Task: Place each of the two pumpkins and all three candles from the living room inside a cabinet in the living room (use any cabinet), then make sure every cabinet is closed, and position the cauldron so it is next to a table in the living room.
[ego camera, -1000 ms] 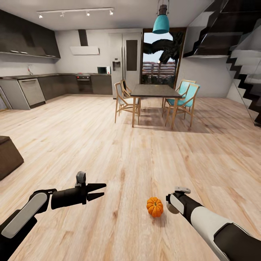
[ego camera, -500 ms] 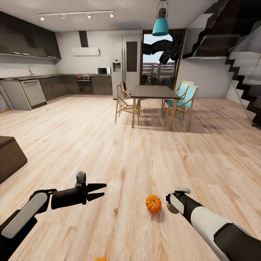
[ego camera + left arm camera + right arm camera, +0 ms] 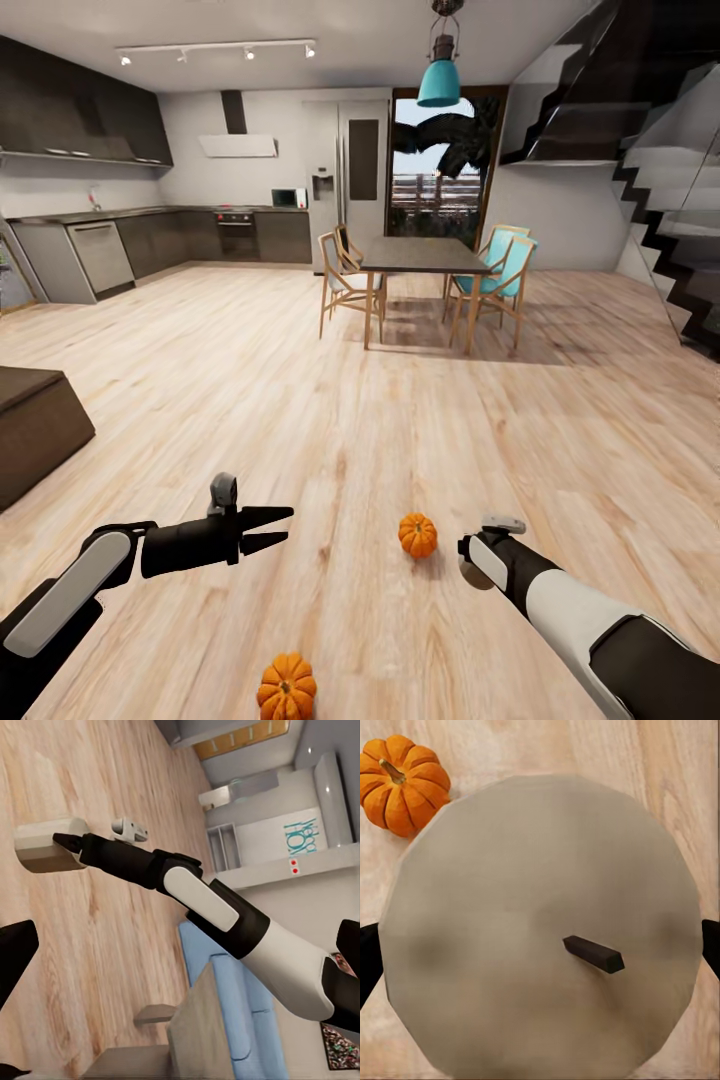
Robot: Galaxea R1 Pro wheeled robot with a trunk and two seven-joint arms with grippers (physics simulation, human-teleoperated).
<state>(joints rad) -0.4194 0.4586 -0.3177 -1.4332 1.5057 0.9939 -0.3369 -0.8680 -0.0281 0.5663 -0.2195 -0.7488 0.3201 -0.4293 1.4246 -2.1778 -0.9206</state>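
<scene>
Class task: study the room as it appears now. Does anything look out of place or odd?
Yes. Two pumpkins lie on the bare wooden floor: one beside the right arm, another at the head view's bottom edge.

The room is evenly and brightly lit, a flat rendered light with no dim corners. Daylight comes through the tall glass door [image 3: 437, 165] at the back, and four small spotlights [image 3: 215, 52] glow along a ceiling rail. The plank floor [image 3: 250, 380] shows a soft sheen but no hard glare. Shadows are faint and short: a pale patch lies under the dining table [image 3: 425, 254] and chairs, and a small dark smudge sits beside the nearer pumpkin [image 3: 287, 687]. The head view stretches towards its edges, with the staircase [image 3: 670, 230] leaning. In the right wrist view the candle [image 3: 544, 930] fills the frame, softly blurred, while its wick [image 3: 593, 953] stays crisp.
</scene>
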